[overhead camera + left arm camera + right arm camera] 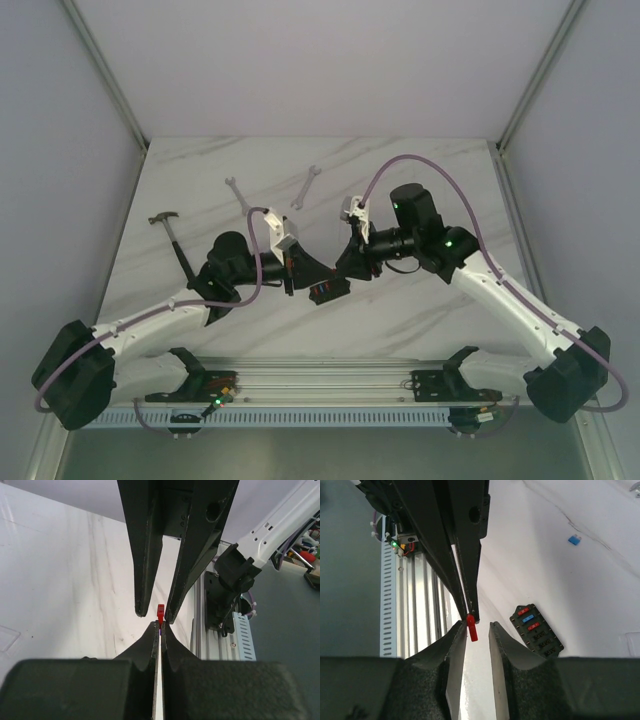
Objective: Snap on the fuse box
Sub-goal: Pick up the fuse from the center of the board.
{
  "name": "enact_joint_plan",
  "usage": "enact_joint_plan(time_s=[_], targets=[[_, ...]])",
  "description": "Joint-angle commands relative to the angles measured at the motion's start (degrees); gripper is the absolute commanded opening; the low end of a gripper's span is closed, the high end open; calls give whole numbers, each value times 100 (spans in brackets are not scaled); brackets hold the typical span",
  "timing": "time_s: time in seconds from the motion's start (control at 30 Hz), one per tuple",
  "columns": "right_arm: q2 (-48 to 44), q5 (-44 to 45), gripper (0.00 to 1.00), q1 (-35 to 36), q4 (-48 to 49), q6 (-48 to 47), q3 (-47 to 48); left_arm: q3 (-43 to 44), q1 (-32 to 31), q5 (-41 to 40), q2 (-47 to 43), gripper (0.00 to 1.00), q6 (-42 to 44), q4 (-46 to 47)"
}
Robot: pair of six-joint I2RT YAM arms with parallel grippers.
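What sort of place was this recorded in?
Probably an enclosed lab robot cell: plain white walls in a metal frame, a marble-pattern table holding a hammer and wrenches, and an aluminium rail along the near edge.

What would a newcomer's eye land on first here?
The two grippers meet tip to tip over mid-table: the left gripper is shut on a tiny red fuse, and the right gripper stands open around it. Next comes the black fuse box, lying flat on the white table beside them with seated fuses in red and blue at one end. A loose blue fuse lies farther off.
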Motion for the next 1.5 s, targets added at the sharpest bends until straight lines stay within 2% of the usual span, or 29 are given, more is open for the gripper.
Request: enact_joint_plan(time_s=[0.0, 0.33, 0.4, 0.57, 0.67, 0.7, 0.83, 1.1, 1.13, 1.23, 1.47], targets=[[27, -307, 30, -16, -94, -178, 233, 208, 17, 328, 59, 0, -55, 321], [-5, -464, 14, -17, -138, -228, 242, 209, 16, 320, 108, 0, -41, 308], [-4, -476, 13, -21, -149, -245, 234, 204, 13, 319, 110, 0, -40, 309], [-60, -525, 0, -17, -157, -280, 233, 154, 13, 283, 118, 0, -4, 287], [-67, -430, 0, -19, -156, -218, 231, 78, 15, 97, 124, 0, -22, 272], [-57, -319, 0, -9, -145, -168, 233, 48, 21, -18, 115, 5, -52, 258], [49, 490, 0, 25, -83, 365, 255, -99, 23, -743, 31, 27, -257, -48], [211, 2993, 0, 600, 75, 1653, 134, -674, 28, -2890, -484, 53, -1390, -1009], [259, 3327, 0, 734, 75, 1784, 122, -736, 33, -3233, -521, 55, -1551, -1155], [529, 4275, 0, 1155, 86, 2304, 150, -781, 98, -3602, -485, 60, -1958, -1574], [1331, 5809, 0, 1828, 65, 3329, 220, -866, 203, -3605, -73, 68, -2744, -1796]])
